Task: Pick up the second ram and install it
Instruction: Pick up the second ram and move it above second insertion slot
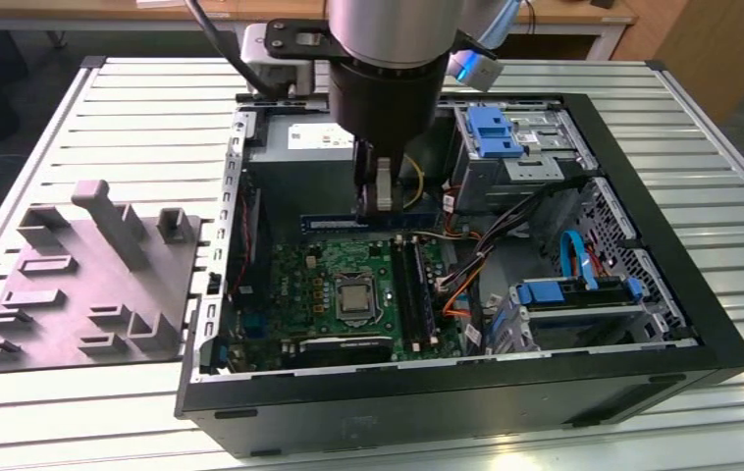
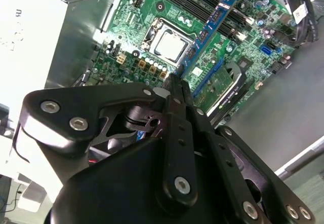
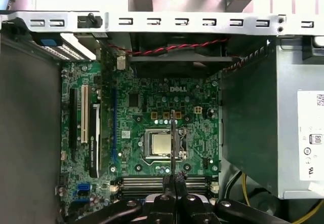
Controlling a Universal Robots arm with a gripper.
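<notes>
The second ram [image 2: 205, 34] is hanging inside the case [image 1: 477, 385] above the motherboard [image 1: 300, 283], clear of the memory slots [image 3: 142, 183] along the board's edge. Our gripper [image 2: 176, 82] is clamping it. We are judging it crosswise to them, so squaring up matters.

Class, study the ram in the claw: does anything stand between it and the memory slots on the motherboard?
Nothing visible does. The claw holds the second ram over the motherboard, with open space down to the memory slots. Cables lie to the exterior view's right of the slots.
</notes>
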